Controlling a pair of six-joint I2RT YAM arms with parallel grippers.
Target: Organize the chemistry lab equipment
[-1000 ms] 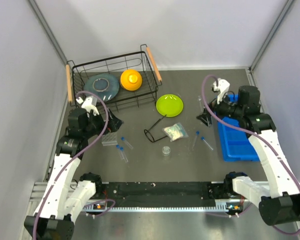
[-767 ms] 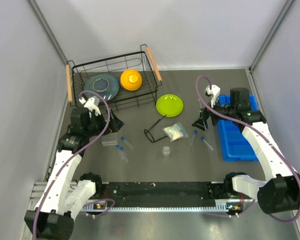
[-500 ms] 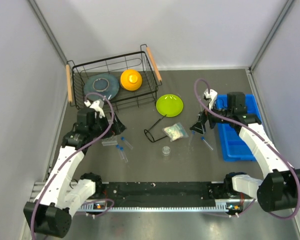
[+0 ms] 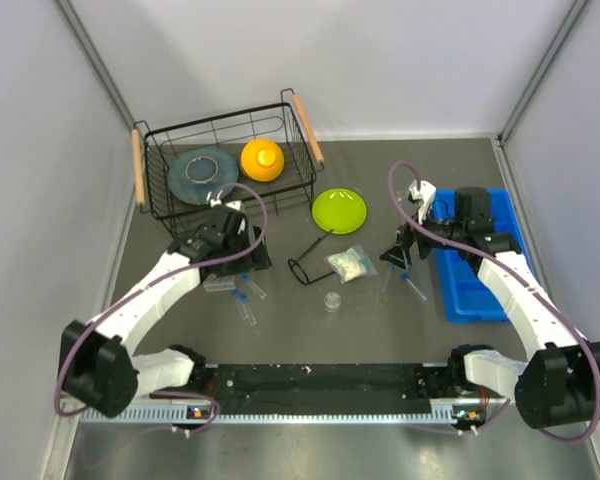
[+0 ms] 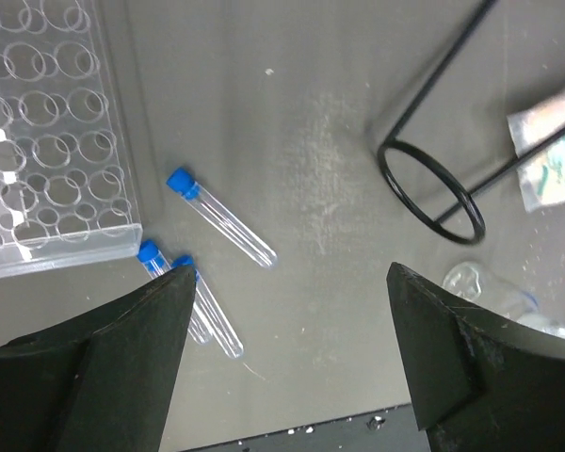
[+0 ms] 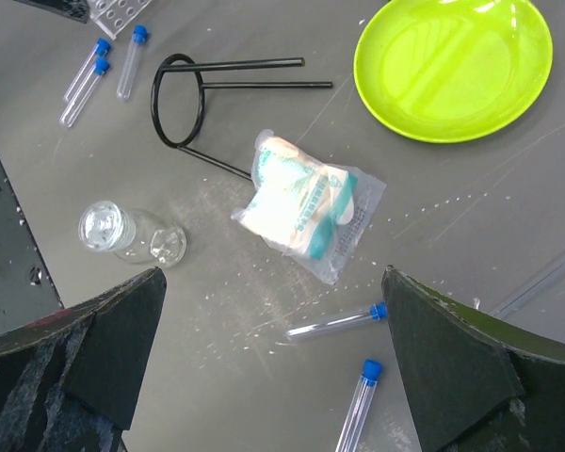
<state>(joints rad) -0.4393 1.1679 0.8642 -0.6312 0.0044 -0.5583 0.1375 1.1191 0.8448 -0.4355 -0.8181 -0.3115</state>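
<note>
1. The left hand hangs over the desk with its fingers spread wide and nothing between them.
2. Three blue-capped test tubes lie flat under this hand, toward its left finger. One lies alone. The other two lie side by side, partly hidden by that finger.
3. The clear plastic tube rack sits just beyond the same finger, close to the tubes.
4. The black wire ring stand lies ahead of the left hand's right finger, and the right hand also sees it to its front left.
5. The right hand is likewise wide apart and holds nothing.
6. The crinkly clear packet lies just ahead of the gap between its fingers.
7. A small clear container rests near the right hand's left finger.
8. Two more test tubes lie close to its right finger.
9. The lime-green plate sits farther ahead of the right hand.
10. The blue bin is beside the right arm.
</note>
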